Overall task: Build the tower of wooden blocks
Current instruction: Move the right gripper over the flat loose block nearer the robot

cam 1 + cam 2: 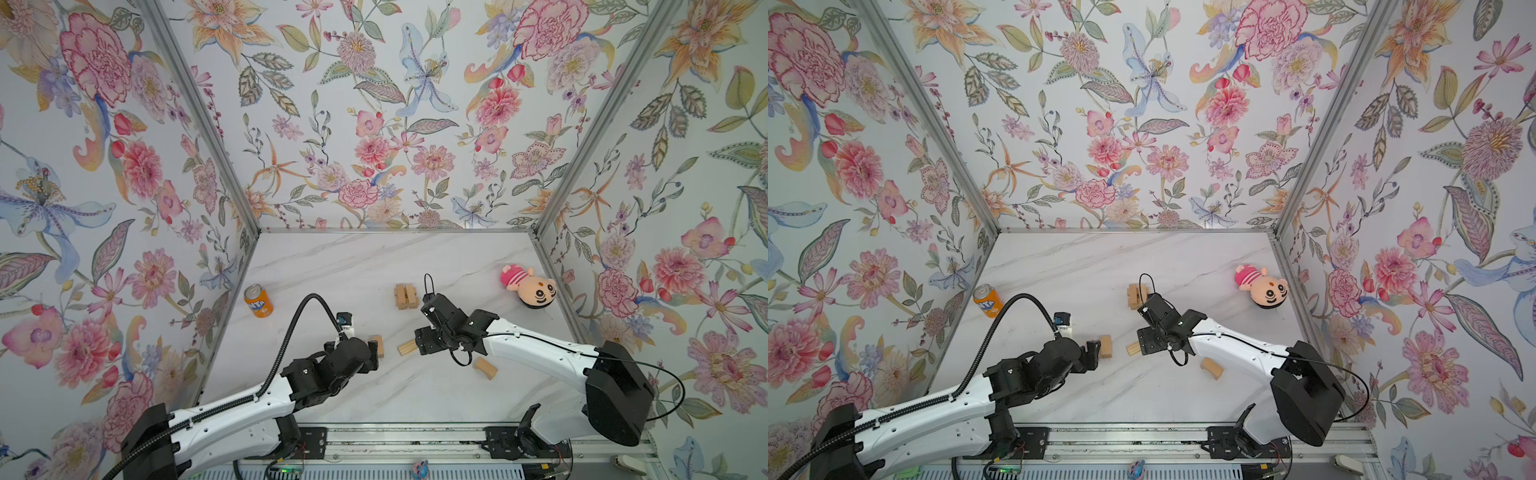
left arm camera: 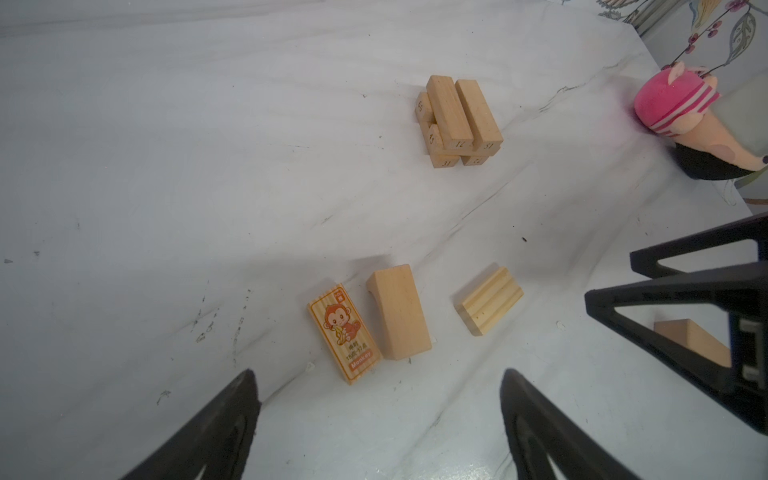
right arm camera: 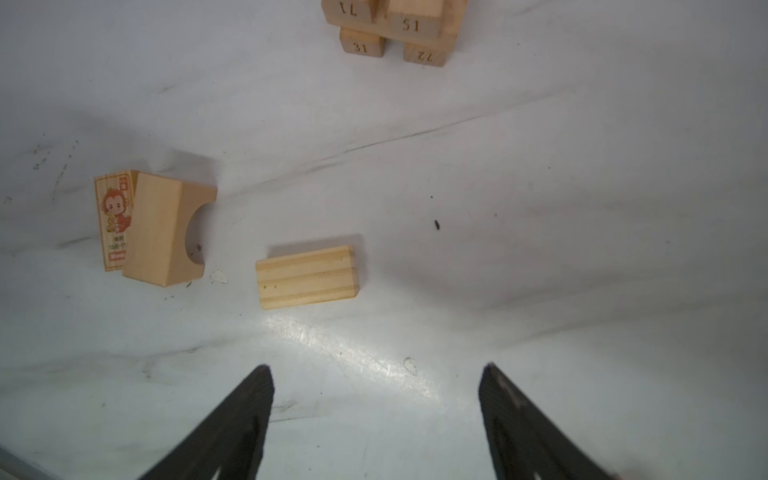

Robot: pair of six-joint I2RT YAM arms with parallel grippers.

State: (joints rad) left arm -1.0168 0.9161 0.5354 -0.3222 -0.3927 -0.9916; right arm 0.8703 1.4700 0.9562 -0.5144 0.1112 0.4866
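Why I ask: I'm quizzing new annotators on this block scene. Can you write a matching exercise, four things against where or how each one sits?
Things
1. monkey-print block
2. ridged block
3. tower
4. soda can

Descriptions
A. stands alone at the far left in both top views
B. lies flat with its grooves up, touching nothing
C. lies print-up right beside the arched block
D. crossed layers with numbered ends showing

Pairs: 1-C, 2-B, 3-D, 4-A
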